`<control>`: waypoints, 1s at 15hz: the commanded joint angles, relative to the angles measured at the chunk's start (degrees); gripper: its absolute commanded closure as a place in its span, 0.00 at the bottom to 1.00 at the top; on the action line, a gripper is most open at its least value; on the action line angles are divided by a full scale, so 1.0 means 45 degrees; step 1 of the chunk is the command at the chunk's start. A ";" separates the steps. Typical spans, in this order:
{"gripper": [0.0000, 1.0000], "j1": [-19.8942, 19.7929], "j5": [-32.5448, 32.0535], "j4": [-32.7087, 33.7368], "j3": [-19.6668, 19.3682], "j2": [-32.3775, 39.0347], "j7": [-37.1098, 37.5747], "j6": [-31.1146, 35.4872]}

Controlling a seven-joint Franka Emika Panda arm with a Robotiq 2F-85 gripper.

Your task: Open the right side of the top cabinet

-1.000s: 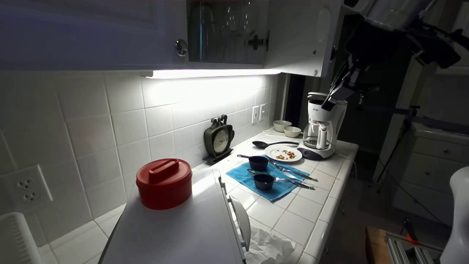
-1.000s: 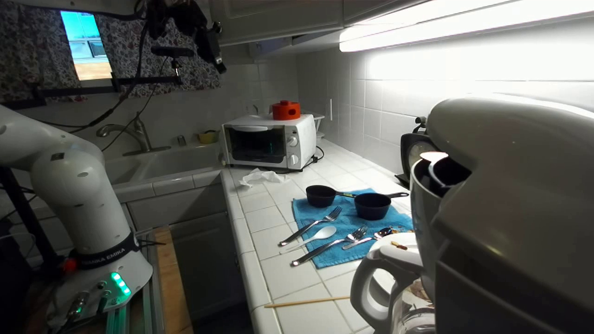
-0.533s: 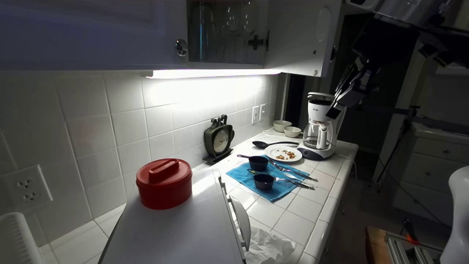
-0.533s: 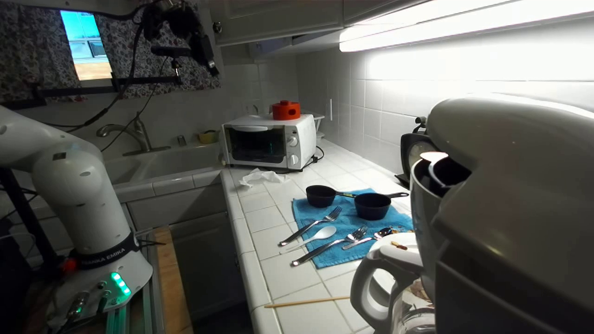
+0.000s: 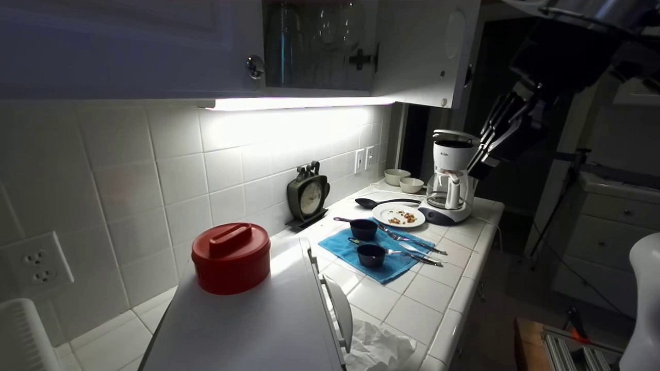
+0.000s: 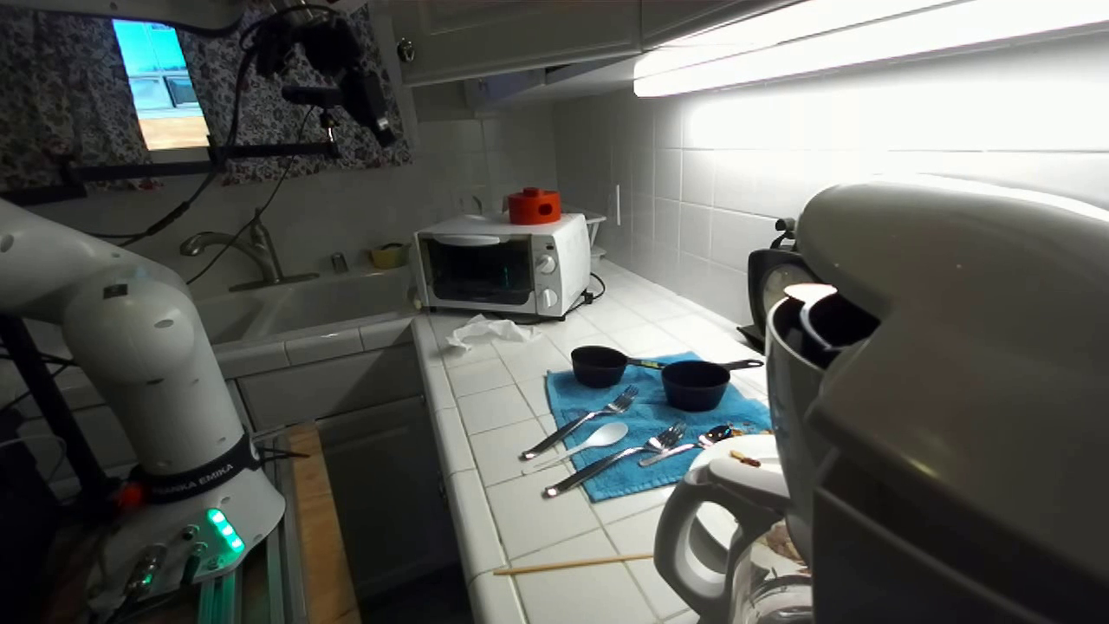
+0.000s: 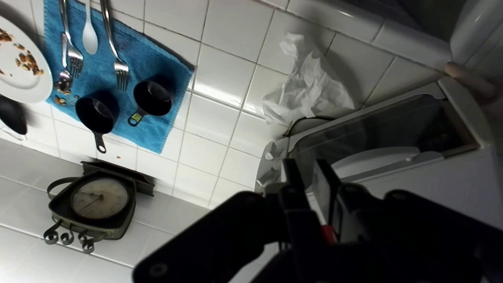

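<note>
Out in mid-air, find the gripper (image 7: 306,167) tilted downward, with fingers (image 7: 292,177) narrowly parted and nothing pinched between. Hangs near the right door (image 5: 423,51), touching neither that nor its knob (image 6: 405,50) in either exterior view; perhaps takes so slim a shape for slipping behind a door's edge, and stands off for leaving the swing free. Next outward, see that door standing well out from the cabinet (image 5: 319,93), with inner face and glasses (image 5: 327,23) on show in an exterior view. Hangs by a hinge (image 5: 359,60) on the side away from its knob, presumably for an easy pull at the free lower corner. Judge the task done or all but done, calling for little beyond moving off without nudging that edge. Across the cabinet, note the left door (image 5: 129,46) shut, fittingly, for having no part in the order. Lower down, see the towel (image 7: 137,59) spread on the counter (image 7: 224,76), likely for keeping cups (image 7: 151,98) and cutlery (image 7: 121,67) clean, with the plate (image 7: 31,90) at its edge, apparently for holding a few nut-like bits (image 7: 28,61). Farther along, find the oven (image 5: 247,330) bearing a red tub (image 5: 230,263) on top, maybe for saving counter room, and paper (image 7: 308,92) crumpled in front, for no plain reason. Along the cabinet's underside, see the lamp (image 6: 780,62) lit, likely for brightening wall (image 5: 221,170) and counter.
</note>
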 commanded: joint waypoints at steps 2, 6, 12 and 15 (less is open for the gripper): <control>0.45 -0.0109 0.0839 -0.0006 0.0144 -0.0218 0.0650 -0.0411; 0.17 -0.0402 0.1133 0.0043 0.0187 -0.0283 0.1767 -0.0821; 0.00 -0.0408 0.1043 0.0126 0.0304 -0.0807 0.2097 -0.1599; 0.00 -0.0411 0.0927 0.0180 0.0554 -0.1047 0.2069 -0.1863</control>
